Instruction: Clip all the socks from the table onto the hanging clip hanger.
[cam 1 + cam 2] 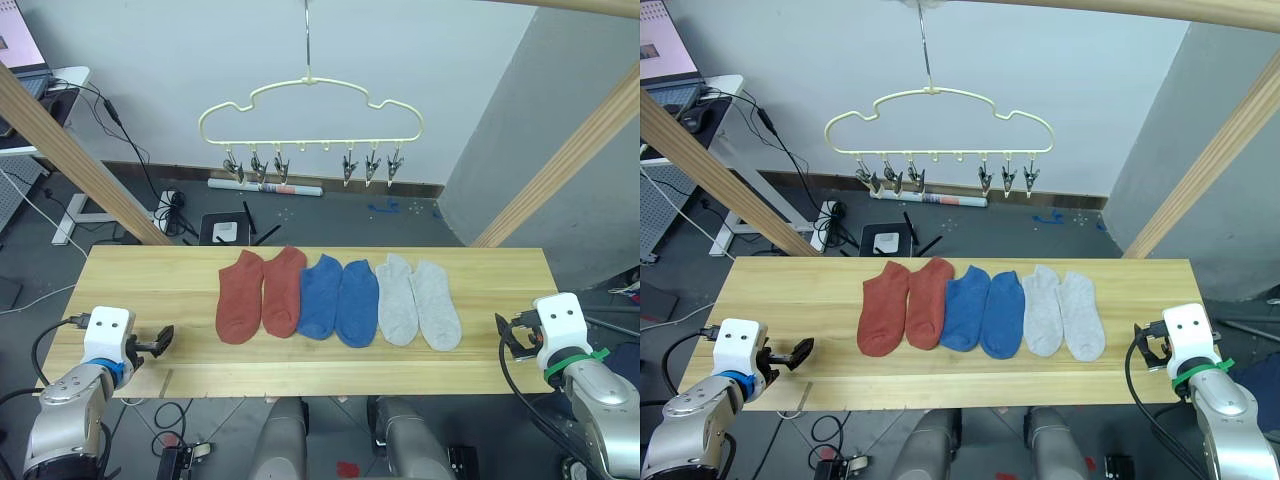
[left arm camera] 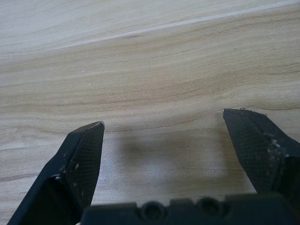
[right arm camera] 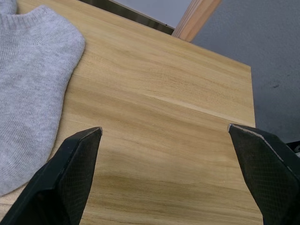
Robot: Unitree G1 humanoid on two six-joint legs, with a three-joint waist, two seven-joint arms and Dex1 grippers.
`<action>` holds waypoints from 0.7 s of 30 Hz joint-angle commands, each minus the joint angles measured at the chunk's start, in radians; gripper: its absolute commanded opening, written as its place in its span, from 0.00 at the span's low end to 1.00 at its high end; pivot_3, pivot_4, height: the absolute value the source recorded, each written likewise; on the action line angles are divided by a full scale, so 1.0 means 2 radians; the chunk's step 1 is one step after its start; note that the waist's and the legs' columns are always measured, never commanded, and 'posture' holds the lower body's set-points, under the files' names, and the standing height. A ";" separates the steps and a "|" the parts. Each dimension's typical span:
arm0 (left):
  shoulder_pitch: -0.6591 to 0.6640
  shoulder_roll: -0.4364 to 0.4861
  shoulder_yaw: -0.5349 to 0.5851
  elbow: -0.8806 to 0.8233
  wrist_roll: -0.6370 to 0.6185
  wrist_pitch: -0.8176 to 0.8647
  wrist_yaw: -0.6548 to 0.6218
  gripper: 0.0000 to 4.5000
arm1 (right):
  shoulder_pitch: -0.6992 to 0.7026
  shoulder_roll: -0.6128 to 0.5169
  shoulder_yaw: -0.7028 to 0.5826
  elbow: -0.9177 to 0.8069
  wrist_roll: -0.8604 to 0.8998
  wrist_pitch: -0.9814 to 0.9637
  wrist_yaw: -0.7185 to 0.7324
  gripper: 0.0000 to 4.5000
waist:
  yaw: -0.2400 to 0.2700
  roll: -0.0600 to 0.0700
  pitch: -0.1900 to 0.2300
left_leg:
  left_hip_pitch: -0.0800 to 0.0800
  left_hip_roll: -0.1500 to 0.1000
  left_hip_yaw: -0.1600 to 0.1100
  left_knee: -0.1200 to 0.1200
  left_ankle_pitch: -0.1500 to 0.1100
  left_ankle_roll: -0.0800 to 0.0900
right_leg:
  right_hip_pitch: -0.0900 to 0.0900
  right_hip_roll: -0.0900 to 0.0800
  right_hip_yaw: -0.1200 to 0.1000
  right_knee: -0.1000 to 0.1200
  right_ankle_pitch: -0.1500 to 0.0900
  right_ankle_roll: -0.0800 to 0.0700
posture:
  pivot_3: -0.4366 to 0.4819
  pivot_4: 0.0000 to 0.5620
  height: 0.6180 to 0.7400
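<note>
Six socks lie side by side mid-counter [image 1: 150, 275]: two rust-red socks [image 1: 262, 293], two blue socks [image 1: 338, 299], two grey socks [image 1: 418, 302]. The clip hanger [image 1: 311, 110] hangs above, clips empty. Left gripper [image 1: 160, 341] and right gripper [image 1: 506, 336], both spread and empty, rest at opposite counter ends.

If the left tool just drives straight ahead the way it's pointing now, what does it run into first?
Can't tell whether it's the bare tabletop or the nearer rust-red sock. The left tool, fingers open, is over the table, short of the sock row, with bare planks between. Its height above the wood is small, so it could scrape the tabletop first, but its path straight ahead is unclear.
</note>
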 commanded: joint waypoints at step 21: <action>-0.026 -0.044 0.036 -0.360 -0.183 0.155 0.058 0.66 | -0.139 -0.034 0.029 -0.037 0.139 0.000 0.151 1.00 | 0.000 -0.001 0.008 | 0.000 0.000 -0.001 0.002 0.000 0.000 | 0.001 0.002 0.000 0.002 0.000 0.001 | 0.71 0.59 1.00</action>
